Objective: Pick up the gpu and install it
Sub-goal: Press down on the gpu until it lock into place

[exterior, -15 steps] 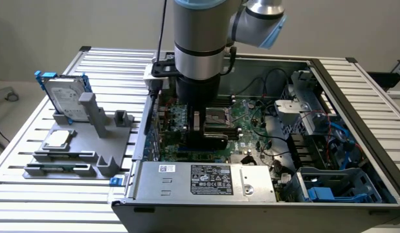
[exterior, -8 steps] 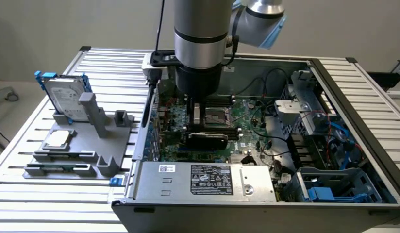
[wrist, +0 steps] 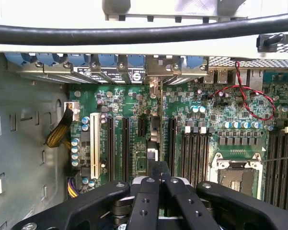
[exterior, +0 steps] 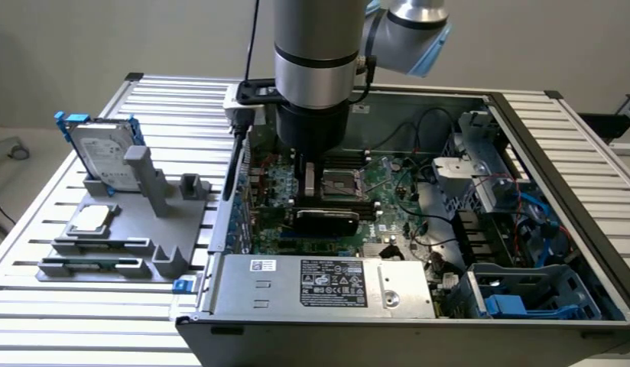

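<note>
- The gripper hangs from the arm, lowered into the open computer case, over the middle of the motherboard
- Its fingers are drawn tight together with no gap between the tips, as the wrist view of the gripper also shows
- The gpu stands on edge on the motherboard, directly under the fingertips, its black rounded shroud facing the exterior view's foreground
- In the wrist view the gpu is seen edge-on as a thin dark strip running from the fingertips to the row of rear brackets, in line with one of the long expansion slots
- Whether the closed tips press on the card's top edge or sit just above it cannot be told
- The CPU socket lies just behind the card in the exterior view; in the wrist view the CPU socket sits beside the memory slots
- A silver power supply fills the near side of the case
- A white slot and a red wire loop show on the board
- On the slatted tabletop, at the exterior view's left, a grey fixture holds a hard drive upright and a small silver CPU chip lying flat, well apart from the case
</note>
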Robot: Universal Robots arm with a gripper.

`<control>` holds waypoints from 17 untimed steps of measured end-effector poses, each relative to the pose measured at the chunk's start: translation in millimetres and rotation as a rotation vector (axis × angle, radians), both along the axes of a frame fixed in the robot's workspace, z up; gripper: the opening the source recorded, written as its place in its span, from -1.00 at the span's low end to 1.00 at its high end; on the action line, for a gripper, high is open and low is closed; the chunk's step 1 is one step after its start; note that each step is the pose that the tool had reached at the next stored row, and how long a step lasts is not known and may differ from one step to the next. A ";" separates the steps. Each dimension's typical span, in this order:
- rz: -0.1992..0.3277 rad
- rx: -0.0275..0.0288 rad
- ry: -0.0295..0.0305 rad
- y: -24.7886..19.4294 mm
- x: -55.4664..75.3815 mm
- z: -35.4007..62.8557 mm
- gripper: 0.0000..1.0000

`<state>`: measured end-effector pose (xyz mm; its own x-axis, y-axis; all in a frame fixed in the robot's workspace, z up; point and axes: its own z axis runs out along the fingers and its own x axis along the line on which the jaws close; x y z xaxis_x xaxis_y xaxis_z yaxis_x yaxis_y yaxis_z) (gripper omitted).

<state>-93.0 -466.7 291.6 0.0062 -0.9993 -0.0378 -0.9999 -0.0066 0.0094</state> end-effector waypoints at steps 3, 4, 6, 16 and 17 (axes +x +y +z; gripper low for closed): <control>0.000 0.0000 0.0002 0.0 0.0 0.0 -0.79; 0.000 0.0000 0.0003 0.0 0.0 0.0 -0.79; 0.000 0.0000 0.0004 0.0 0.0 0.0 -0.79; 0.000 0.0039 0.0007 1.7 0.0 -6.0 -0.79; 0.000 0.0056 0.0008 2.5 0.0 -7.3 -0.79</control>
<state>-93.0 -464.2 284.4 0.0062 -0.9990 -0.0434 -0.9999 -0.0067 0.0101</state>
